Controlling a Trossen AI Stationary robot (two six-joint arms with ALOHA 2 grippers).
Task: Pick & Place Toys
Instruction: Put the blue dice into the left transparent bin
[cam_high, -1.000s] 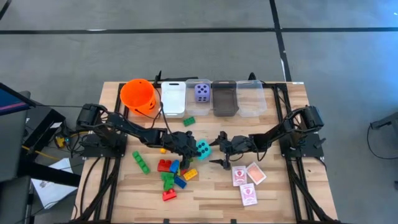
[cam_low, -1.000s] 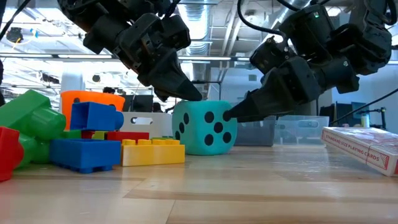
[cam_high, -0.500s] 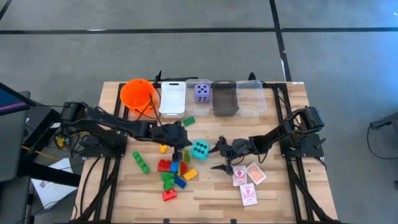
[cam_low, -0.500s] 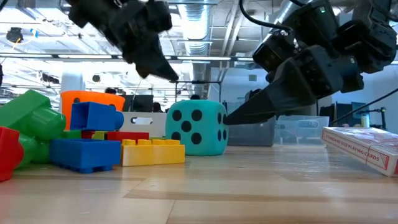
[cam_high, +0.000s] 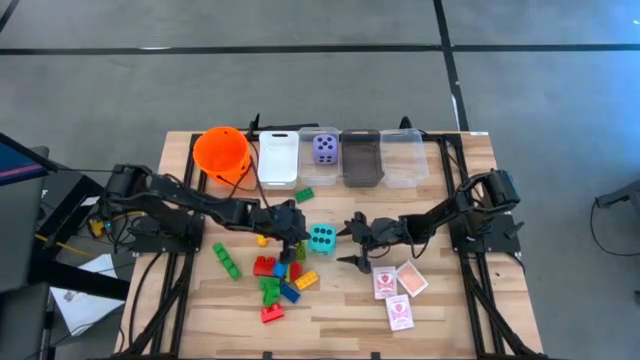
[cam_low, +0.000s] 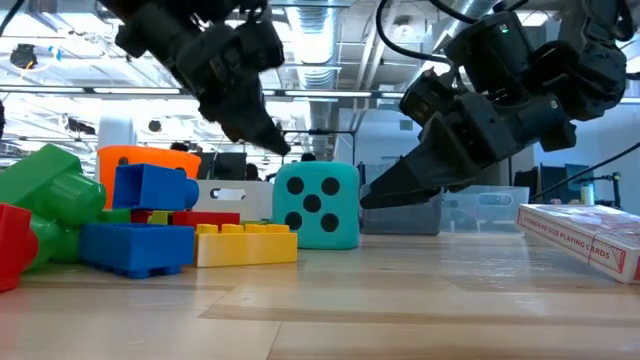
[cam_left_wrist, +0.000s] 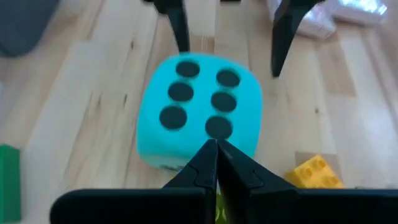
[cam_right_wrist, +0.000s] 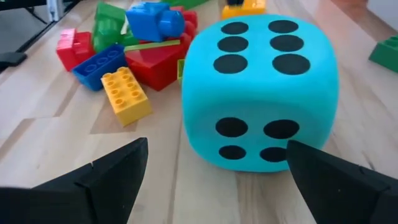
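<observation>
Near the middle of the wooden slatted table (cam_high: 440, 300), the teal foam die with black dots (cam_high: 321, 238) sits flat on the boards, between the two arms. On one side, the left gripper (cam_high: 293, 236) hovers just above and beside it, fingers pressed together and holding nothing. Facing it, the right gripper (cam_high: 350, 244) stands spread wide, the die just beyond its fingertips and not touched. Beside the die lies a heap of red, green, blue and yellow plastic building bricks (cam_high: 276, 281), and red-and-white playing cards (cam_high: 398, 291) lie near the right gripper.
</observation>
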